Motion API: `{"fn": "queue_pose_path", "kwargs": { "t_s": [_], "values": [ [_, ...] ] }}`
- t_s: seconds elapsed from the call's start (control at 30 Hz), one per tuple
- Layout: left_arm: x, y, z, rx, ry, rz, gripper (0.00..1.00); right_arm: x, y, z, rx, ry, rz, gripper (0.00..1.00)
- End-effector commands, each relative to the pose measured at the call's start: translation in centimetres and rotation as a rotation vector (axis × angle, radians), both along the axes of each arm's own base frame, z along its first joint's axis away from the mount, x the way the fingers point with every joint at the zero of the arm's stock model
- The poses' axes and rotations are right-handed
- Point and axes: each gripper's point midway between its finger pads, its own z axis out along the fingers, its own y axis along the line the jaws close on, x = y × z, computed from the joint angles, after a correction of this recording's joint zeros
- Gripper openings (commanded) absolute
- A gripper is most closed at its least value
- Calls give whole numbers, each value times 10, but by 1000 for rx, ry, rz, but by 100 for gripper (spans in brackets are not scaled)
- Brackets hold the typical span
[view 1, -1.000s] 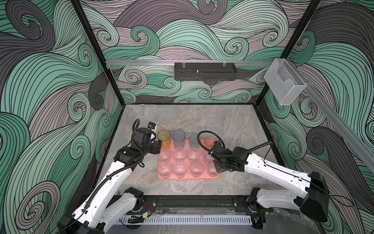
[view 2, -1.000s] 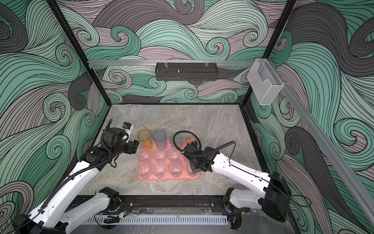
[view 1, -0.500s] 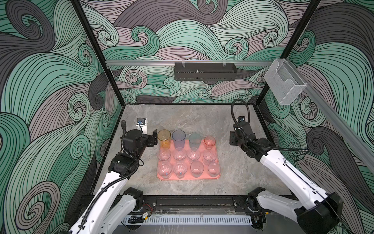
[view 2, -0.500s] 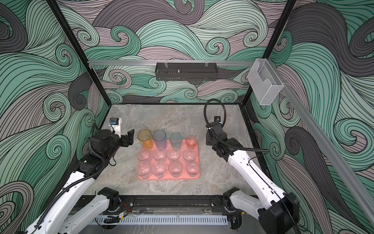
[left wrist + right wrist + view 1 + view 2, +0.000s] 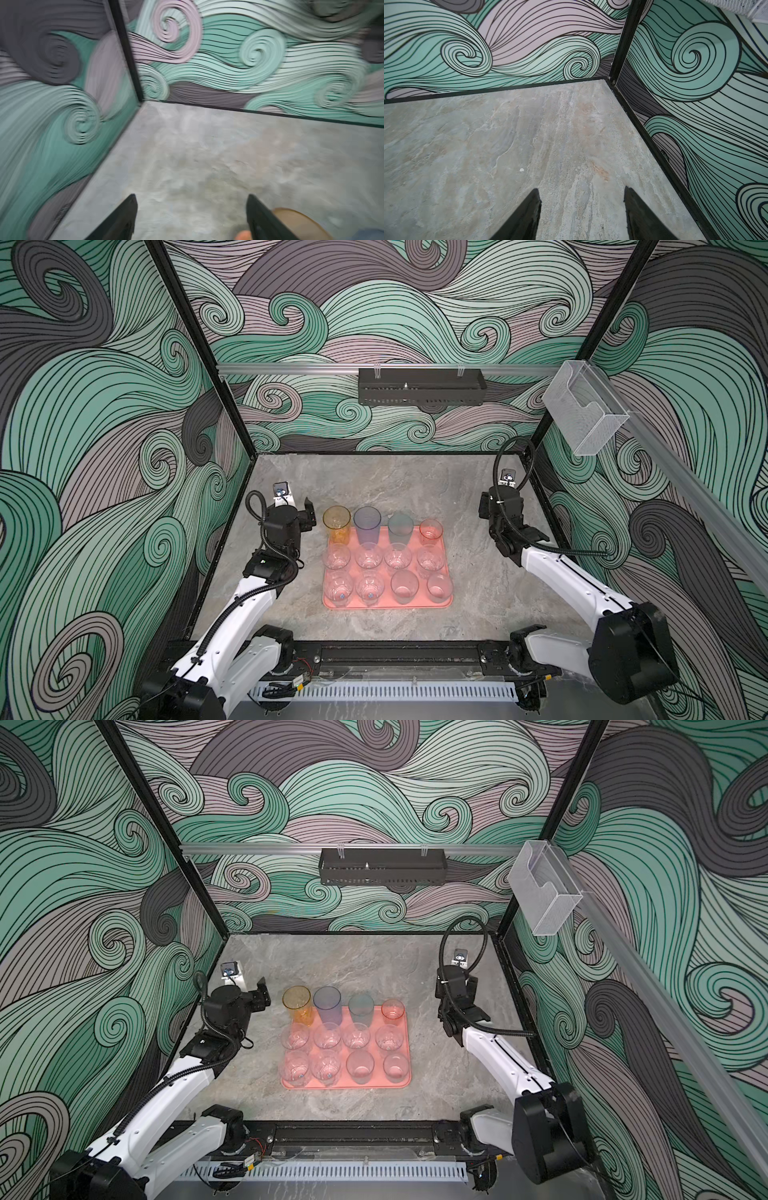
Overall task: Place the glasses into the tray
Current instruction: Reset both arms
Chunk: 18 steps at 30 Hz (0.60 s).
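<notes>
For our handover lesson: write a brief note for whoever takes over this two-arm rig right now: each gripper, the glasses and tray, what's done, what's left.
Left gripper: open, empty, beside the amber glass.
Right gripper: open, empty, well clear of the tray, on its right.
Tray: twelve upright glasses; amber glass, blue-violet glass, teal glass, reddish glass at the back, eight clear glasses in two rows in front.
Done: no glass seen off the tray.
Left: confirm the amber glass's base sits fully inside the back-left rim; the top views don't settle it.
</notes>
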Motion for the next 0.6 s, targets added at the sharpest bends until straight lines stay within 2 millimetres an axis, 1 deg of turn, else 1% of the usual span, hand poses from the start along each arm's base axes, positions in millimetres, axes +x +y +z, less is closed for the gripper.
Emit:
{"fn": "queue_pose_path", "kwargs": {
  "t_s": [0.0, 0.17, 0.27, 0.4, 0.47, 0.57],
  "values": [
    [-18, 48, 9, 123, -33, 293, 79, 3, -14, -6, 3, -40, -47, 64],
    [-9, 47, -25, 141, 50, 298, 79, 1, -25, -25, -43, -2, -51, 65],
    [-8, 46, -37, 146, 57, 288, 80, 1, -29, -33, -61, -3, -30, 65],
    [1, 45, -50, 95, 67, 244, 80, 6, -32, -51, -90, 31, -24, 66],
    [6, 46, -59, 67, 79, 229, 80, 7, -33, -59, -78, 19, -29, 66],
    [15, 44, -77, 17, 107, 194, 81, 10, -30, -69, -80, 13, 0, 66]
  ]
}}
